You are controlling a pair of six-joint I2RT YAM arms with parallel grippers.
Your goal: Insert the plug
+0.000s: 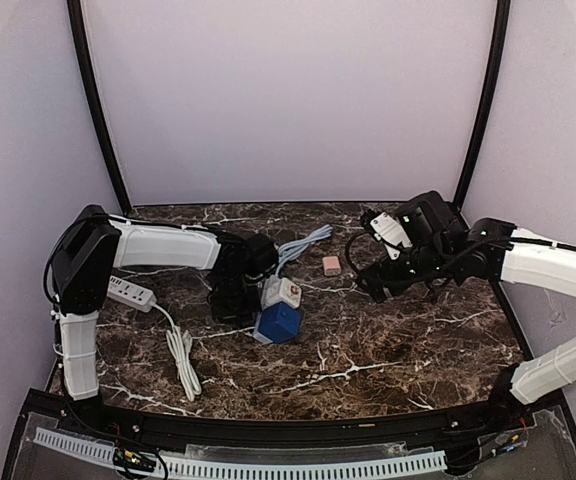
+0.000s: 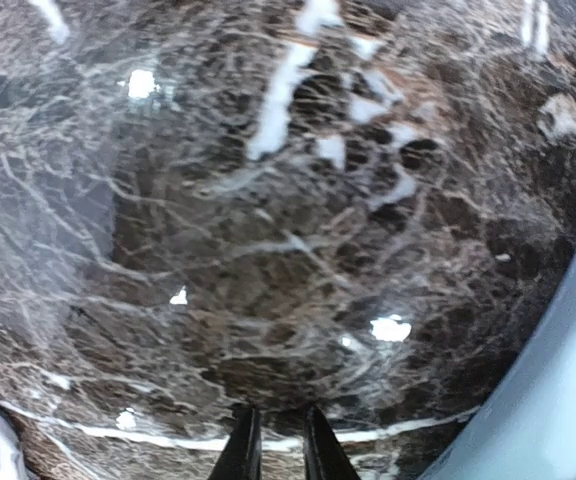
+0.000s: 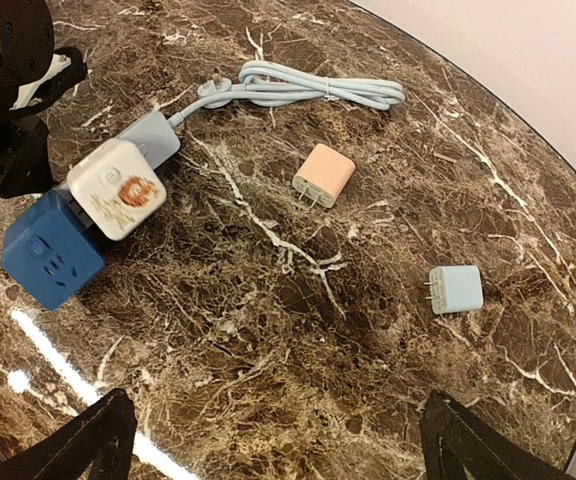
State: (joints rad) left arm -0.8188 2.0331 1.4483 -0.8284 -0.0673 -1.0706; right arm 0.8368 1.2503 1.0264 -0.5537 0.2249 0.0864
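White plug (image 3: 118,188) touching the blue socket cube (image 3: 50,262) on the marble surface (image 3: 268,330).
The left tool (image 2: 276,452) is clenched almost together on nothing; the right tool (image 3: 278,445) hangs released, fingers wide. A pink plug (image 3: 324,175) and a pale-blue plug (image 3: 456,289) lie loose, well apart.

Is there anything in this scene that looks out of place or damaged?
Nothing looks damaged or spilled. Two cordless plugs lie loose on the table, prongs sideways and plugged into nothing: the pink plug and the pale blue plug.
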